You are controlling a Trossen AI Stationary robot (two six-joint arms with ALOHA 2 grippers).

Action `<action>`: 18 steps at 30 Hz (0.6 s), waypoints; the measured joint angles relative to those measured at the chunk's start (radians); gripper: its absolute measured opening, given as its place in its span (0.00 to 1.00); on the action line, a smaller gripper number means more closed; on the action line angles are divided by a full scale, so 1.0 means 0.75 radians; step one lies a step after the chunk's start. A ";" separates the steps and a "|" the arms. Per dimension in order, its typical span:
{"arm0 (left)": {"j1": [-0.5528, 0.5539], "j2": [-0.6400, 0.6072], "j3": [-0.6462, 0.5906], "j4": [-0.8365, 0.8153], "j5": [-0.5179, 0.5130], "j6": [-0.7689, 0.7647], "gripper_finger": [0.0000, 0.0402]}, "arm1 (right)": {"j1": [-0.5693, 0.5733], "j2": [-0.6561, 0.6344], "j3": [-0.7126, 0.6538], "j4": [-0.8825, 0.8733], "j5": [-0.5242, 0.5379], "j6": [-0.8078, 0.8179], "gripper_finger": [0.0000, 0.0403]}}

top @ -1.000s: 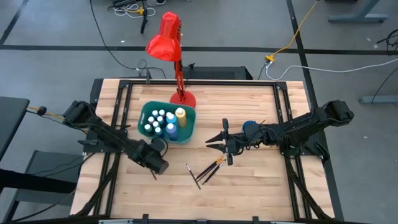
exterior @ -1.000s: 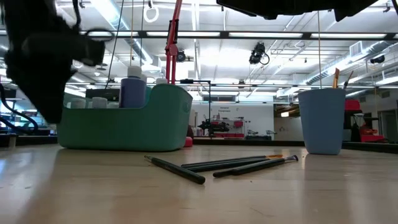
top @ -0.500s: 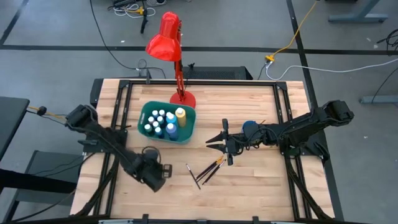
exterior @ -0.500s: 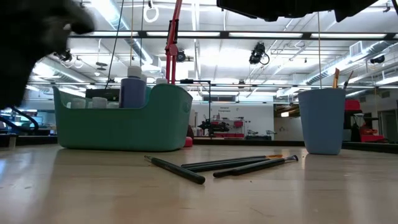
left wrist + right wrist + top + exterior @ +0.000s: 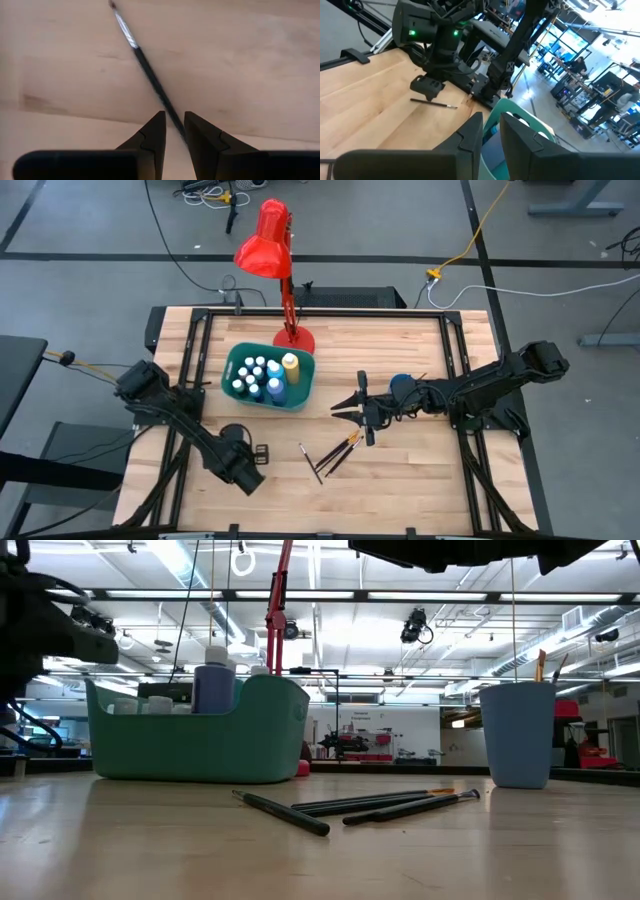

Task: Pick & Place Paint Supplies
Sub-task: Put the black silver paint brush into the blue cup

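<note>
A thin dark-handled brush (image 5: 145, 60) lies on the wood at the near left. My left gripper (image 5: 174, 116) points straight down over it, open by a narrow gap. The brush handle, far thinner than the gap, runs in between the fingertips. The right wrist view shows this brush (image 5: 432, 103) flat under the left gripper (image 5: 426, 86). My right gripper (image 5: 338, 409) hangs level at mid-table, narrowly open, with nothing between its fingers (image 5: 512, 131). White-capped paint bottles (image 5: 258, 375) and a yellow bottle (image 5: 290, 363) stand in the teal bin (image 5: 300, 395). More brushes (image 5: 335, 452) lie loose on the table.
A blue cup (image 5: 401, 387) with brush ends sticking out stands right of the bin, close under my right arm. A red desk lamp (image 5: 270, 240) has its base (image 5: 293, 338) behind the bin. Bare wood stretches along the near edge.
My left gripper has gone toward the table's near edge and a little down, rolling about the line it points along. It now stands over the brush at the near left. The loose brushes, the bin and the cup lie as before.
</note>
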 joint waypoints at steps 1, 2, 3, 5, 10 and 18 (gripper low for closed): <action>0.003 -0.002 0.000 -0.012 0.004 0.000 0.20 | 0.000 0.000 0.000 0.003 0.000 -0.001 0.19; 0.005 0.000 0.000 -0.014 0.006 0.000 0.20 | 0.000 0.000 0.000 0.001 0.001 -0.001 0.19; 0.005 0.004 0.000 -0.016 0.011 0.000 0.20 | 0.000 0.000 0.000 0.001 0.000 -0.002 0.19; 0.005 0.003 0.001 -0.017 0.030 -0.001 0.20 | 0.000 0.000 0.000 0.001 0.000 -0.002 0.19; 0.005 0.003 0.000 -0.025 0.000 -0.010 0.20 | 0.000 0.000 0.000 0.000 0.000 -0.002 0.19; 0.005 0.015 0.001 -0.029 -0.004 -0.020 0.20 | 0.000 0.000 0.000 0.000 0.000 -0.003 0.19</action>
